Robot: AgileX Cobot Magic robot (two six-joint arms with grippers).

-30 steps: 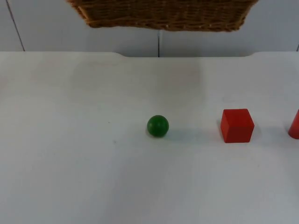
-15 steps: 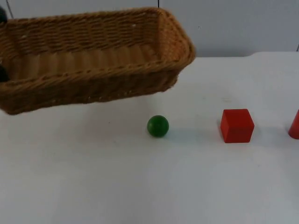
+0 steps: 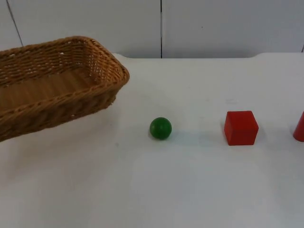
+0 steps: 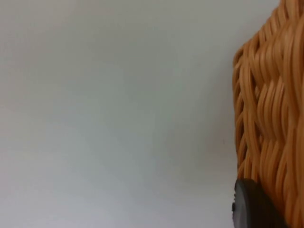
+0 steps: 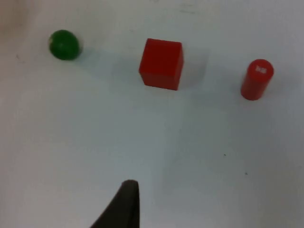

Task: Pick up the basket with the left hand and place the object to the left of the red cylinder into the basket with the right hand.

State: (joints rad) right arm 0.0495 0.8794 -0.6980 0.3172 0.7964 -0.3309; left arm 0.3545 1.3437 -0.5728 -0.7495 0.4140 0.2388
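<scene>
The wicker basket (image 3: 57, 85) hangs tilted over the left of the bench (image 3: 190, 190), and the left wrist view has its woven wall (image 4: 270, 118) pressed against 1 black fingertip (image 4: 251, 206), so the left hand looks clenched on the basket; that half of the job reads as done. Over to the right: the red cube (image 3: 241, 127) sits untouched on the bench, with the green ball (image 3: 160, 128) well to its left and the red cylinder (image 5: 257, 79) near its other side. The right hand hovers above them, 1 fingertip (image 5: 124, 204) in shot; it is open. Left to do: grab the cube and drop it in.
</scene>
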